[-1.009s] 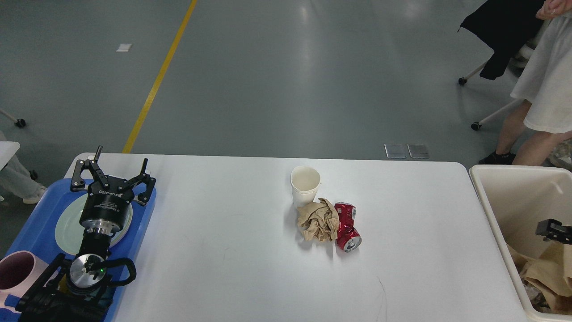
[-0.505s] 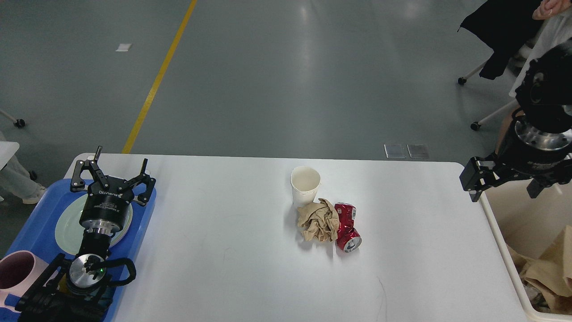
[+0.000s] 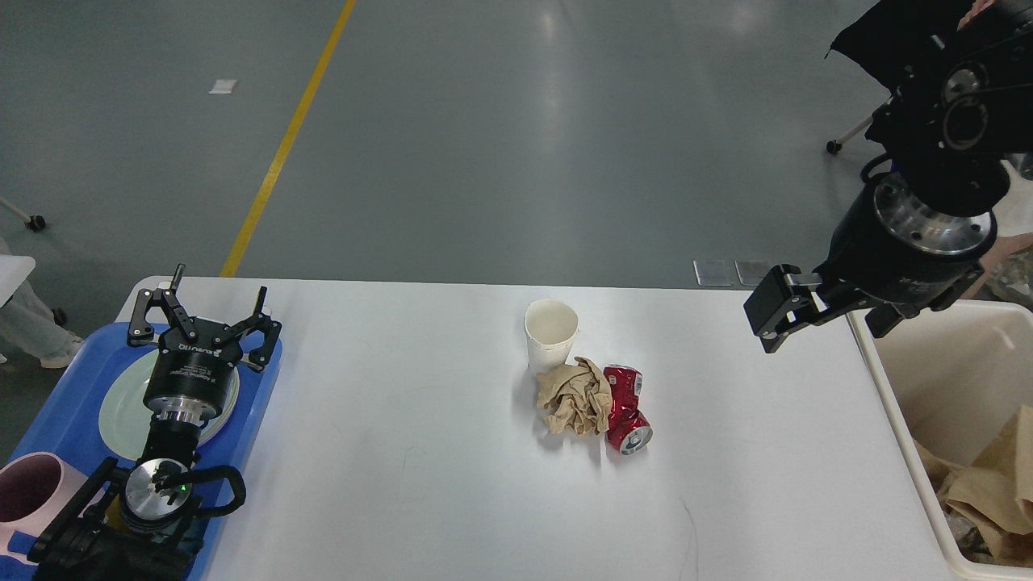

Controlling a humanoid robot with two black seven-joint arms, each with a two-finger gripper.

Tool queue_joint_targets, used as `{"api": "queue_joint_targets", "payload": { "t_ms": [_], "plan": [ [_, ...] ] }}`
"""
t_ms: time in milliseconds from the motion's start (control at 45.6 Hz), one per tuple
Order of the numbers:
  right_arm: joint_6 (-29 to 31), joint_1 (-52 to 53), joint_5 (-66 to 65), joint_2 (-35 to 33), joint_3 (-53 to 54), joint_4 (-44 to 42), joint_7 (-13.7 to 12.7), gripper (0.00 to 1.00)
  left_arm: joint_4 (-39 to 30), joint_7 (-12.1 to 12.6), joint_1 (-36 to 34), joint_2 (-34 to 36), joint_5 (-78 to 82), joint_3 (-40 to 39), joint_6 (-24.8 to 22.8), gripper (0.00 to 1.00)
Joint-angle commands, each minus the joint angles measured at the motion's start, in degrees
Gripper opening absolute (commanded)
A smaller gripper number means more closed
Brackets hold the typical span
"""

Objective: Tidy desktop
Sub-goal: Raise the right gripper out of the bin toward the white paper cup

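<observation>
**White desktop with three pieces of litter at its middle**

A grey shop floor with a yellow line (image 3: pixel 290 137) lies behind the desktop (image 3: pixel 420 468), which fills the lower part of the head view.

On the desktop's left end a blue tray (image 3: pixel 73 403) holds a pale green plate (image 3: pixel 121 411) and a pink cup (image 3: pixel 28 488). The left gripper (image 3: pixel 203 300) hangs over the plate with its fingers spread wide and nothing between them.

Near the middle of the desktop stands an upright white paper cup (image 3: pixel 552 332). Touching its near side is a crumpled brown paper wad (image 3: pixel 575 398), and a crushed red can (image 3: pixel 626 407) lies against the wad's right side.

The right gripper (image 3: pixel 823 315) hangs above the desktop's far right corner; its fingers stand apart and hold nothing. Just beside the desktop's right edge is a cream bin (image 3: pixel 896 420) with brown paper (image 3: pixel 989 484) in it.
</observation>
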Motion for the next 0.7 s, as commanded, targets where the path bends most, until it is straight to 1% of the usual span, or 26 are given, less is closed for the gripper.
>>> {"api": "queue_joint_targets", "payload": {
  "t_ms": [0, 66, 154, 329, 395, 527, 680],
  "plan": [
    [-2.7, -2.6, 0.0, 0.2, 0.5, -1.6, 0.0, 1.00, 0.0, 0.0, -0.1, 0.1, 0.0, 0.0, 0.0, 0.97],
    [-4.8, -4.4, 0.0, 0.3, 1.7, -2.9, 0.0, 1.00, 0.0, 0.0, 0.0, 0.0, 0.1, 0.0, 0.0, 0.97],
    [-9.2, -9.9, 0.0, 0.7, 5.5, -6.6, 0.0, 1.00, 0.0, 0.0, -0.1, 0.0, 0.0, 0.0, 0.0, 0.97],
    [-11.0, -18.7, -0.2, 7.1, 12.3, -17.7, -0.1, 1.00, 0.0, 0.0, -0.1, 0.0, 0.0, 0.0, 0.0, 0.97],
    [-10.9, -24.0, -0.2, 8.6, 14.1, -23.7, -0.1, 1.00, 0.0, 0.0, -0.1, 0.1, 0.0, 0.0, 0.0, 0.97],
    [-11.2, -33.4, -0.2, 16.6, 16.0, -37.6, -0.1, 1.00, 0.0, 0.0, -0.1, 0.0, 0.1, 0.0, 0.0, 0.97],
    [-11.8, -44.8, -0.2, 22.5, 16.9, -52.1, -0.1, 1.00, 0.0, 0.0, -0.1, 0.0, 0.1, 0.0, 0.0, 0.97]
  ]
}}
